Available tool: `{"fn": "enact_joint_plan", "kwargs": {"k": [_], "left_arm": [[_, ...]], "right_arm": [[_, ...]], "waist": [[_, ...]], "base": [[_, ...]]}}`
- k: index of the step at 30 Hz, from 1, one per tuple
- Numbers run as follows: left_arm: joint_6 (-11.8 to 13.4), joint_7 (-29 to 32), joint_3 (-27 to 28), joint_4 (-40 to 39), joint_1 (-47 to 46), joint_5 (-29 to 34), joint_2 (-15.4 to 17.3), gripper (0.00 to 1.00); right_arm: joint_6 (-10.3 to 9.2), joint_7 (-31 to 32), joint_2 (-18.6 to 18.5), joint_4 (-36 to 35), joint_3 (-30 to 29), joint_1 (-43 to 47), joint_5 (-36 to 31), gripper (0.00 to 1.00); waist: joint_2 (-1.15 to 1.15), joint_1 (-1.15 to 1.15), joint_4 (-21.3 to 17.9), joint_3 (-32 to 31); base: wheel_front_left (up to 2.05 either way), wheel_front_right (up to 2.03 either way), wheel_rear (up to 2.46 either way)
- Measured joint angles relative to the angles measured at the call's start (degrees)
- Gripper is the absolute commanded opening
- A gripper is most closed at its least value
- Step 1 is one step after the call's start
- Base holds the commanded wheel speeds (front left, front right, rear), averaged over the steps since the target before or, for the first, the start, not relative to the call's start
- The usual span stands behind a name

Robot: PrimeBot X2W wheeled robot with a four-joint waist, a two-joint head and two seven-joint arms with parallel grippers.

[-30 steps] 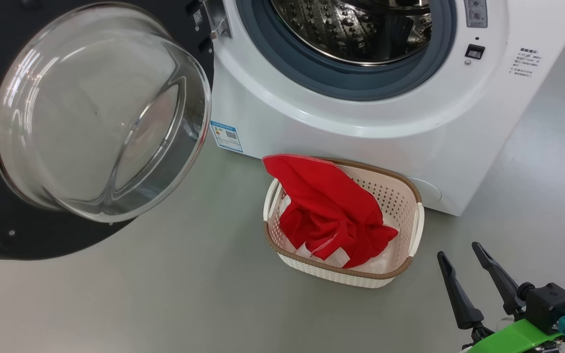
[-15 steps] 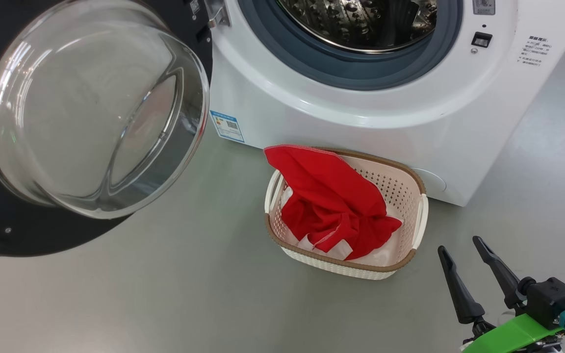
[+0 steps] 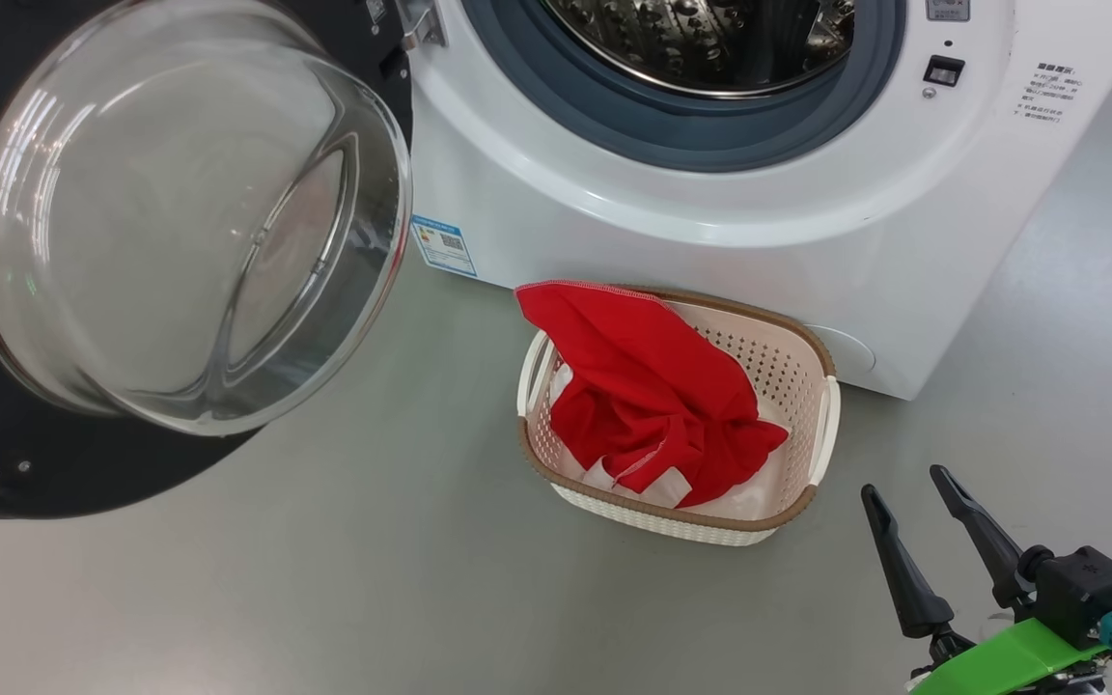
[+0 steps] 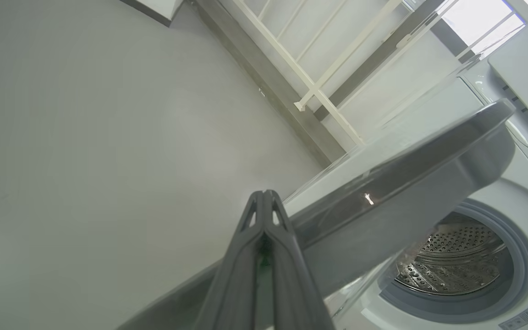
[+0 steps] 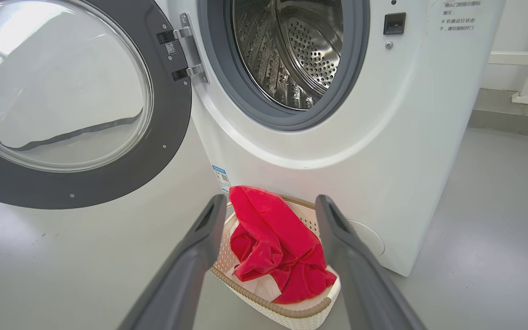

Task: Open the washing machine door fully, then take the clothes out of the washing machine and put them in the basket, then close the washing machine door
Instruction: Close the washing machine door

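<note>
The right gripper [image 3: 903,483] hovers nearest, its 2 fingers spread wide and empty. Ahead to its left sits the basket [image 3: 653,516], long side along the front of the washing machine [image 3: 710,251]. The clothes [image 3: 653,386], bright red with white trim, drape from the basket's far left corner down inside. The washing machine door [image 3: 35,483] stands swung open at left. The left gripper [image 4: 264,195], fingers pressed together, is near the door's rim.

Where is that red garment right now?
In the head view's middle, the clothes lie in the basket on the floor, close before the washing machine, right of the open door.
</note>
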Motion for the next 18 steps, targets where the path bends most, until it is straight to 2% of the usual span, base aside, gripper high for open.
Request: {"fn": "enact_joint_plan", "kwargs": {"k": [18], "left_arm": [[0.0, 6.6, -4.1, -13.0, 8.2, -6.1, 3.7, 0.00]], "right_arm": [[0.00, 0.0, 0.3, -0.1, -0.7, 0.0, 0.0, 1.00]], "waist": [[0.00, 0.00, -0.5, -2.0]], "base": [[0.00, 0.00, 0.00]]}}
